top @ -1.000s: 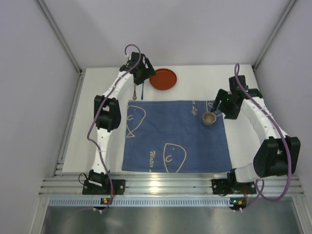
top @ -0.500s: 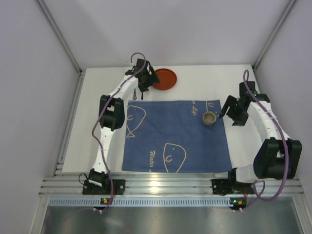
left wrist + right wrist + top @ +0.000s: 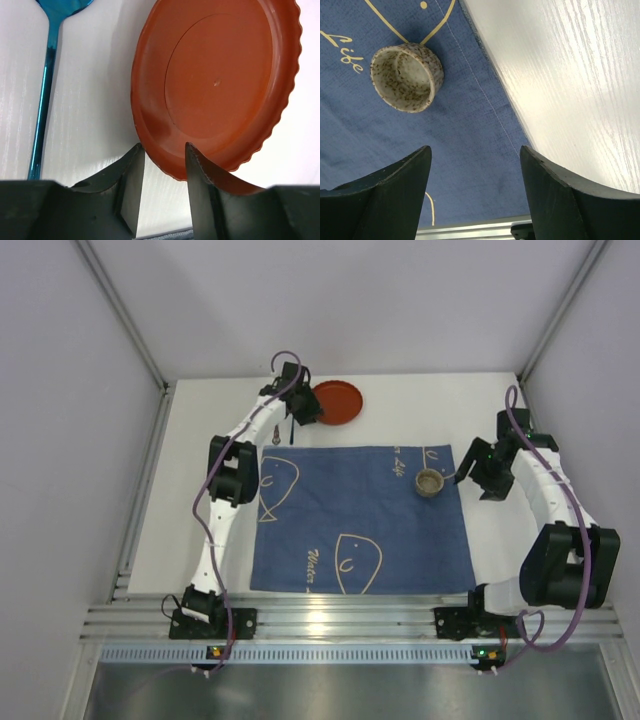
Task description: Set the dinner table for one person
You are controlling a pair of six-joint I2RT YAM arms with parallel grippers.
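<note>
An orange-red plate (image 3: 335,402) lies at the back of the white dinner table (image 3: 200,480). My left gripper (image 3: 308,412) is open at the plate's near-left edge. In the left wrist view its jaws (image 3: 164,147) straddle the rim of the plate (image 3: 220,85), one finger outside and one over it. A speckled cup (image 3: 429,481) stands upright on the blue fish cloth (image 3: 360,510) near its back right corner. My right gripper (image 3: 465,472) is open and empty, to the right of the cup (image 3: 407,77), above the cloth's edge (image 3: 475,150).
A blue spoon (image 3: 291,430) and a second utensil (image 3: 276,433) lie on the table left of the plate, just behind the cloth. The spoon also shows in the left wrist view (image 3: 47,85). Grey walls enclose the table on three sides.
My left gripper has moved right to the plate's rim. My right gripper has drawn back to the right, away from the cup, which stays on the cloth.
</note>
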